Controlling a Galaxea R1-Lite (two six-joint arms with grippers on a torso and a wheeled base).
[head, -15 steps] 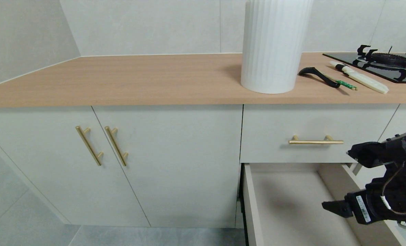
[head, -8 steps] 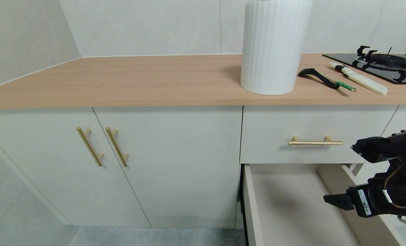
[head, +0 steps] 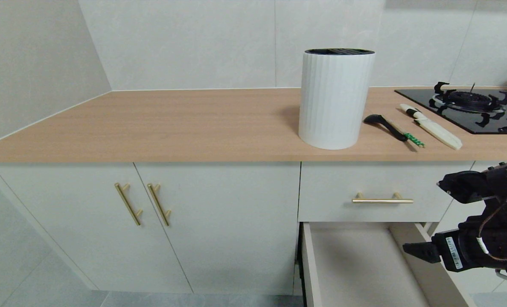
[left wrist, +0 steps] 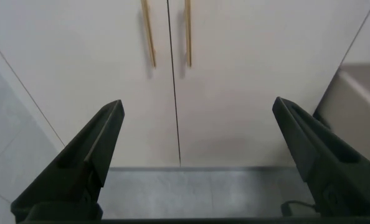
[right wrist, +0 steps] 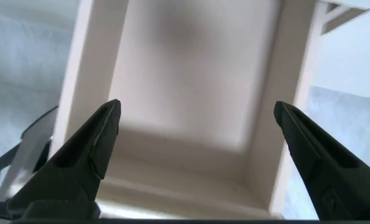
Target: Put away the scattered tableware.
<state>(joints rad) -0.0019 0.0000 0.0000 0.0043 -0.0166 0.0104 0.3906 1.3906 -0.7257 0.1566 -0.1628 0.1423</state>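
Both pincers spread and empty; tableware waits on the surface.
The right pincer hangs with its jaws wide apart over the open drawer, gripping nothing. The left pincer is equally wide and faces the cupboard doors. Up on the surface, between the white ribbed holder and the stove, lie a black spoon and a pale knife, near each other but apart. Both look light, stiff and thin, and they lie flat, so they may skid or pivot. Pinch each across mid-handle, the knife away from its blade.
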